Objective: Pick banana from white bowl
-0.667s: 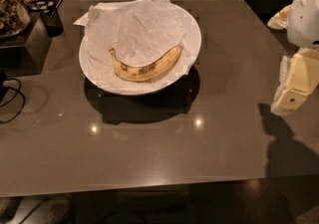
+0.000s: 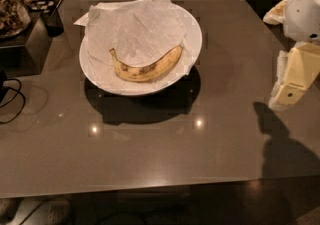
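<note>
The banana (image 2: 147, 67) is yellow with brown speckles. It lies curved along the front of the white bowl (image 2: 196, 44), on the crumpled white paper (image 2: 140, 29) that lines it. The bowl stands at the back middle of the table. My gripper (image 2: 295, 76) is at the right edge of the view, pale yellow under a white arm housing. It hangs over the table's right side, well to the right of the bowl and apart from it. It holds nothing that I can see.
The brown-grey table (image 2: 150, 154) has its front edge near the bottom of the view. At the far left are a dark box (image 2: 22, 44) with a jar of snacks (image 2: 12, 4) on it, a small dark cup (image 2: 51, 19) and a black cable (image 2: 10, 99).
</note>
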Action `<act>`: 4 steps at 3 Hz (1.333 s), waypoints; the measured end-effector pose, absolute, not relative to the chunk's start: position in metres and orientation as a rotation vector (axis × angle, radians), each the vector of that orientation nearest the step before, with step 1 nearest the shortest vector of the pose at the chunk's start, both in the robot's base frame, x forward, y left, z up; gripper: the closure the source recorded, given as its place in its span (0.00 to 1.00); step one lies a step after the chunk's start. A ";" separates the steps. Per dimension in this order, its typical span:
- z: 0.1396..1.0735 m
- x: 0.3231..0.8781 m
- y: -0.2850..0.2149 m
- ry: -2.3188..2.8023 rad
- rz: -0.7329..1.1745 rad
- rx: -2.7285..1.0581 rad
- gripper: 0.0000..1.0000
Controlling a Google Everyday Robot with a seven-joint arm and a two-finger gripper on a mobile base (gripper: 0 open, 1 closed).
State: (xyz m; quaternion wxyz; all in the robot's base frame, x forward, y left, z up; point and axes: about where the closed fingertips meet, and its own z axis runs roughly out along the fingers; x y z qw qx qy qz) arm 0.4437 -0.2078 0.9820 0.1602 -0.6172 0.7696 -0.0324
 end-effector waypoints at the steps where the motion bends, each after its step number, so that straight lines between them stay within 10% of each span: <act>1: 0.986 0.458 -0.190 2.160 -0.058 -1.847 0.00; 4: 0.995 0.482 -0.152 2.054 -0.061 -1.948 0.00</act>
